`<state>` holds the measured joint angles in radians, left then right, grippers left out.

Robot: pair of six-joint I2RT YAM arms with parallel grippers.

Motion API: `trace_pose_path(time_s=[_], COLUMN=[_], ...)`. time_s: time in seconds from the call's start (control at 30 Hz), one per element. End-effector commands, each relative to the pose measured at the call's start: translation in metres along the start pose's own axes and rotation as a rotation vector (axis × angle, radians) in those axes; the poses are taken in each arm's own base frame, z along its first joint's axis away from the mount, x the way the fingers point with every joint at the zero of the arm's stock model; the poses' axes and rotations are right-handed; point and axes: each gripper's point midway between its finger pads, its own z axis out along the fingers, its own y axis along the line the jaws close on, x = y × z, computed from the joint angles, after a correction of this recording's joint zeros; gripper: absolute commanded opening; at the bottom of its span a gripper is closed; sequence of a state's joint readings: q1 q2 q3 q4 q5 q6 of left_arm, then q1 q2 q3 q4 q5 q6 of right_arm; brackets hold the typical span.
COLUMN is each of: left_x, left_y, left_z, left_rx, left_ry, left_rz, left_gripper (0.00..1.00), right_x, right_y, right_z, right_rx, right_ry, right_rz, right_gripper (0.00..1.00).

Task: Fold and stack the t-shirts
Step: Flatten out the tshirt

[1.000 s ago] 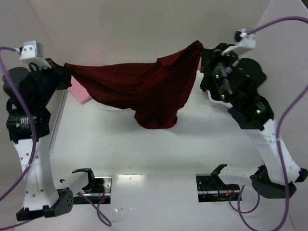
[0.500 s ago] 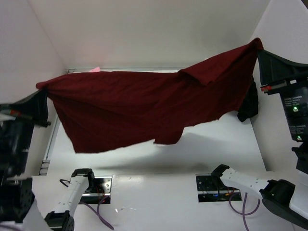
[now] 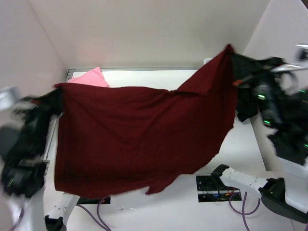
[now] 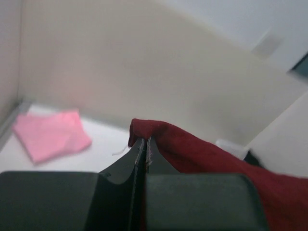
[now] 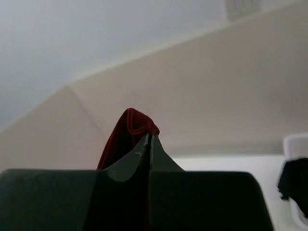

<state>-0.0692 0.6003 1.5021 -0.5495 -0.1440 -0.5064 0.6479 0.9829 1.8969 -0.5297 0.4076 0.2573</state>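
Maroon t-shirt (image 3: pixel 139 134) hangs spread wide in the air between your arms, above the table (image 3: pixel 240 144). Your left gripper (image 4: pixel 146 144) is clamped on its left corner, and your right gripper (image 5: pixel 149 139) on its higher right corner. You have the pink t-shirt (image 3: pixel 89 78) lying far left and the black t-shirt (image 5: pixel 293 180) far right.

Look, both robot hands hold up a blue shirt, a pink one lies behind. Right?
Not blue: the top view shows a dark red shirt. The left gripper and right gripper hold it up; the pink shirt lies behind.
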Motion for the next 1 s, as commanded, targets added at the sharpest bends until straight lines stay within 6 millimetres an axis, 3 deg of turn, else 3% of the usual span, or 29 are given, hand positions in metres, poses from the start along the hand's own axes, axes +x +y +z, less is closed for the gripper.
trace_pose_path(time_s=[0.0, 0.07, 0.1, 0.2, 0.23, 0.4, 0.53, 0.63, 0.7, 0.73, 0.77, 0.87, 0.93, 0.97], left_x=[0.101, 0.123, 0.150, 0.173, 0.193, 0.242, 0.267, 0.283, 0.280, 0.278, 0.267, 0.240, 0.207, 0.194], left_y=[0.035, 0.048, 0.065, 0.087, 0.098, 0.124, 0.136, 0.147, 0.150, 0.149, 0.142, 0.128, 0.107, 0.099], left_z=[0.063, 0.072, 0.081, 0.089, 0.092, 0.099, 0.113, 0.129, 0.161, 0.167, 0.180, 0.198, 0.207, 0.207], left_rx=[-0.098, -0.142, -0.193, -0.272, -0.301, -0.354, -0.386, -0.419, -0.403, -0.398, -0.371, -0.316, -0.252, -0.230], left_ry=[0.211, 0.245, 0.288, 0.305, 0.338, 0.390, 0.429, 0.452, 0.447, 0.445, 0.420, 0.359, 0.304, 0.277], left_rz=[-0.033, -0.024, -0.012, 0.009, 0.019, 0.029, 0.042, 0.053, 0.059, 0.071, 0.079, 0.090, 0.105, 0.100], left_gripper=[0.00, 0.00, 0.00, 0.00, 0.00, 0.00, 0.00, 0.00, 0.00, 0.00, 0.00, 0.00, 0.00, 0.00], right_x=[0.108, 0.139, 0.179, 0.223, 0.248, 0.302, 0.326, 0.325, 0.302, 0.295, 0.270, 0.247, 0.200, 0.186], right_y=[-0.043, -0.053, -0.067, -0.088, -0.094, -0.116, -0.133, -0.135, -0.138, -0.135, -0.127, -0.114, -0.094, -0.087], right_z=[0.052, 0.061, 0.064, 0.078, 0.084, 0.102, 0.115, 0.133, 0.160, 0.166, 0.175, 0.188, 0.194, 0.193], right_rx=[0.223, 0.258, 0.285, 0.319, 0.323, 0.349, 0.386, 0.376, 0.368, 0.362, 0.339, 0.311, 0.269, 0.245], right_ry=[0.140, 0.180, 0.225, 0.264, 0.304, 0.343, 0.368, 0.356, 0.302, 0.289, 0.240, 0.207, 0.133, 0.111], right_rz=[-0.116, -0.130, -0.139, -0.125, -0.128, -0.138, -0.136, -0.137, -0.143, -0.147, -0.154, -0.171, -0.187, -0.186], right_gripper=[0.00, 0.00, 0.00, 0.00, 0.00, 0.00, 0.00, 0.00, 0.00, 0.00, 0.00, 0.00, 0.00, 0.00])
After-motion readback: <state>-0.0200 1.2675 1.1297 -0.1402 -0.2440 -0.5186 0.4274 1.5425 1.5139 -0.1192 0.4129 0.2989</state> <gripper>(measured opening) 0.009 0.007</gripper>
